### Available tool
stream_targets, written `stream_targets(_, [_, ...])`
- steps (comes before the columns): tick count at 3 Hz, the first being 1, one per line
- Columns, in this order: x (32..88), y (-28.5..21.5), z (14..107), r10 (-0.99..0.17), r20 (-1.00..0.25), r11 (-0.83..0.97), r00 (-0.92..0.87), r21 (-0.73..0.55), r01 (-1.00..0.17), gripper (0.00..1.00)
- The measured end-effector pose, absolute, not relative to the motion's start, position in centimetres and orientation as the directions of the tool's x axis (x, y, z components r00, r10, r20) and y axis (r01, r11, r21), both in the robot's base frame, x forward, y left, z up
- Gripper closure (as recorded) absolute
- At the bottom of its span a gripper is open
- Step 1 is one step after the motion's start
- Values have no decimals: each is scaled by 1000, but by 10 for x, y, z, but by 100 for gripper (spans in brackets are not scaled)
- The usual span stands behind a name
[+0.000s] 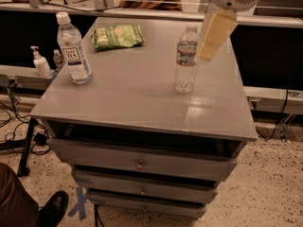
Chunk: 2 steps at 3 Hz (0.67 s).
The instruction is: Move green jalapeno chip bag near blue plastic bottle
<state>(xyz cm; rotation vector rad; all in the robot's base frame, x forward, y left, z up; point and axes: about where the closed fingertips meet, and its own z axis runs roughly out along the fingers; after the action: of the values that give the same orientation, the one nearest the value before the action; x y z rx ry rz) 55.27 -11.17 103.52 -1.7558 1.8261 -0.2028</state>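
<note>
The green jalapeno chip bag point(117, 36) lies flat at the back of the grey table top point(132, 98), left of centre. The blue plastic bottle point(73, 48), with a white cap and a white "TEA" label, stands upright near the table's left edge, in front and to the left of the bag. My gripper point(208, 53) hangs from the white arm at the top right. It is above the table's back right part, just right of a clear water bottle point(185, 60) and well to the right of the bag. It holds nothing that I can see.
The clear water bottle stands upright right of centre. A small white pump bottle point(40, 63) stands on a ledge left of the table. Drawers point(139, 163) are below the top. A person's leg and shoe point(49, 212) are at the bottom left, with cables on the floor.
</note>
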Motion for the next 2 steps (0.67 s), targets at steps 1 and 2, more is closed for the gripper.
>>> stream_targets(1, [572,-80,1057,-939,-332,111,89,-537,-836,0])
stream_targets(2, [587,-49,1050,-910,-404,147,89,-517,-843,0])
